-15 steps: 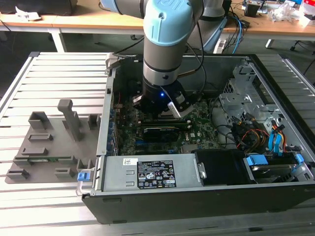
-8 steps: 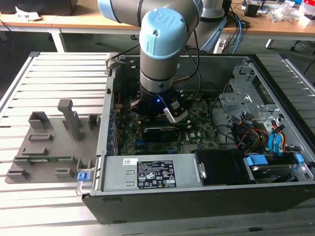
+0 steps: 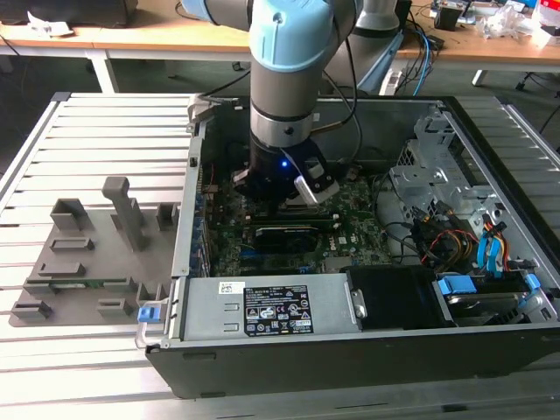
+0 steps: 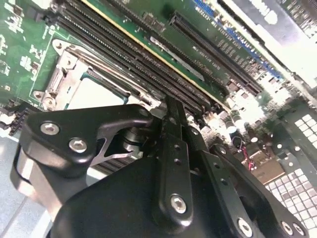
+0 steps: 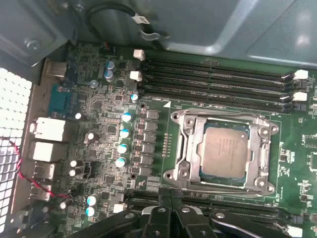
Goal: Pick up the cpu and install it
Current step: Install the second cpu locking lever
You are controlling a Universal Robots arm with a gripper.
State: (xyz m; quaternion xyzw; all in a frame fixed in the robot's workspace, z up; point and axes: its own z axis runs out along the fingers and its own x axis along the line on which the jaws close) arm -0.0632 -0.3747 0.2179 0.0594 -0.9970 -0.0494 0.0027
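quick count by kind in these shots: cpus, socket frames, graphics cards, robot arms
cpu: 1
socket frame: 1
graphics card: 1
arm: 1
total: 4

DELL on the motherboard; unreadable print on the white label.

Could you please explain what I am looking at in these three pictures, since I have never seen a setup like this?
The exterior view shows a robot arm reaching down into an open computer case lying on a slatted table. The other two pictures come from cameras riding near the arm's wrist. In the first wrist view you see the green motherboard with the cpu, a silvery square chip, sitting in its metal socket frame. The black parts in the second wrist view are the tool, close above the board. A grey parts holder lies beside the case.
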